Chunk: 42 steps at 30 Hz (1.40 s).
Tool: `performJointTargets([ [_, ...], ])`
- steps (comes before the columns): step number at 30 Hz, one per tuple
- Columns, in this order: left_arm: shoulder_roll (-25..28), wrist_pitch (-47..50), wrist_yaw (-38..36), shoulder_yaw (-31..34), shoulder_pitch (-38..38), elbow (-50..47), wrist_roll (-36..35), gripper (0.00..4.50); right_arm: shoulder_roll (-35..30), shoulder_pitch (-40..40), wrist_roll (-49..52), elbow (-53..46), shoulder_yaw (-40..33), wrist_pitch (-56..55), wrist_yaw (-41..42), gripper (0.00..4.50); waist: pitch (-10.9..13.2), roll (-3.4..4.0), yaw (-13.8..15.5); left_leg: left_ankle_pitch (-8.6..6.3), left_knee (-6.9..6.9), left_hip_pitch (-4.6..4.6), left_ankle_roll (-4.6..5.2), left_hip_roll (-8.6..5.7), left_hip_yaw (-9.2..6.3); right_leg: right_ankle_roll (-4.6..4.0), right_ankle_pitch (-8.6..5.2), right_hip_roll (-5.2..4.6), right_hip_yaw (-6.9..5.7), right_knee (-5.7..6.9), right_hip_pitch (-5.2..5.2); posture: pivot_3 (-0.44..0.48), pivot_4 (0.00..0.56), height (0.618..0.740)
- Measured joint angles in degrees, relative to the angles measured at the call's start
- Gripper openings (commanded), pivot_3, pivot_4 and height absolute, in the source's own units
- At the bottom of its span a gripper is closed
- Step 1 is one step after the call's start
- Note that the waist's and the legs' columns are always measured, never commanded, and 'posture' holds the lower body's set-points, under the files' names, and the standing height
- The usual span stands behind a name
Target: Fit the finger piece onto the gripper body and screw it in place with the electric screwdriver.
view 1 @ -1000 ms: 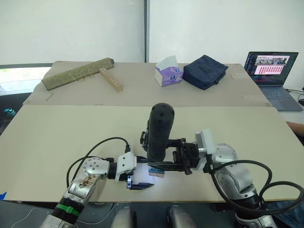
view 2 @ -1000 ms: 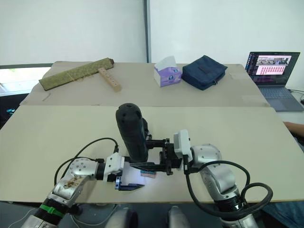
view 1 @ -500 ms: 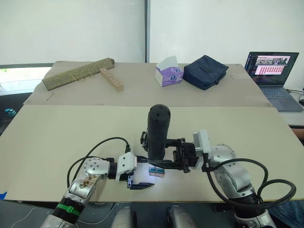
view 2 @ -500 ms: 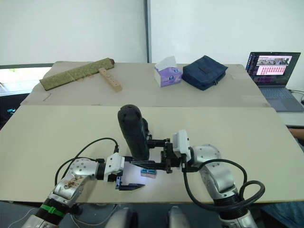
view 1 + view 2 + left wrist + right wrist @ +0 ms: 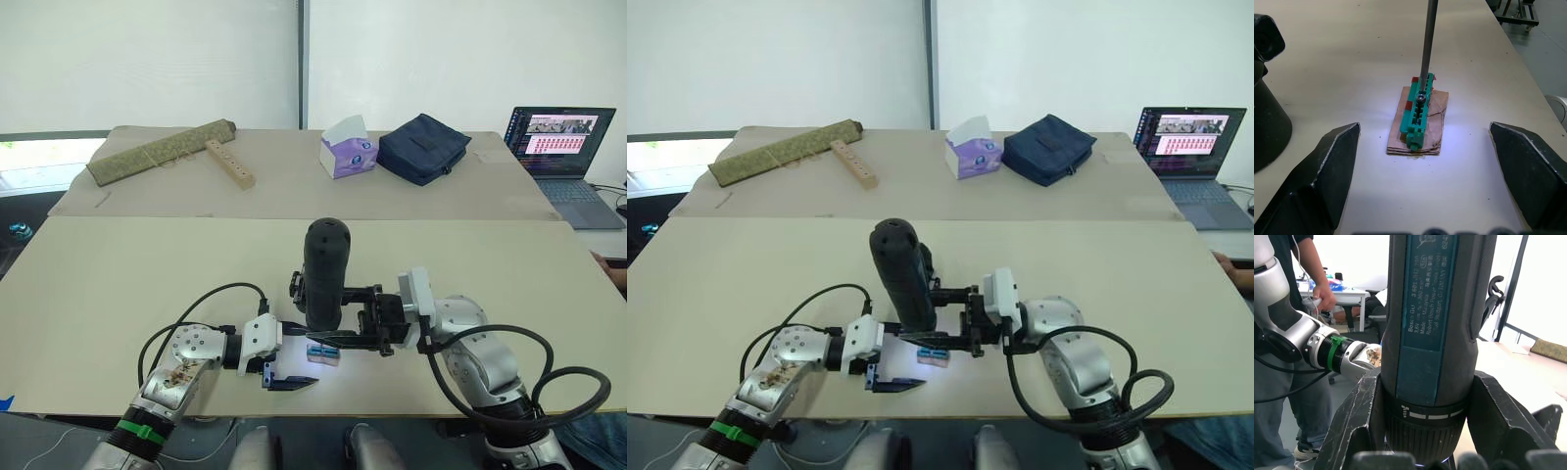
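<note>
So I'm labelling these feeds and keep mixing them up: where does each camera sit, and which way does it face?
Left and right eye views: on the head, looking forward and down over the table; both arms show, with the right gripper clamped on the upright electric screwdriver.
Left wrist view: on the left wrist, looking between the left gripper's spread fingers at the green-and-tan block under the metal bit.
Right wrist view: on the right wrist, facing the screwdriver barrel; the left arm and a person show behind.
Shared: head and left wrist views both show the lit block.
</note>
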Motion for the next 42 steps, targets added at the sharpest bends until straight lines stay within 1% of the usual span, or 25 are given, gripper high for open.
performJointTargets([
  [42,0.0,-0.2,-0.1,-0.1,-0.2,0.7,-0.1,4.47,0.5,-0.7,-1.3,1.2,0.5,0.0,0.1,1.92,0.0,0.00,0.0,0.00,0.00,0.07,0.00,0.00,0.00,0.00,0.00,0.00,0.00,0.04,0.06,0.000,0.150,0.740],
])
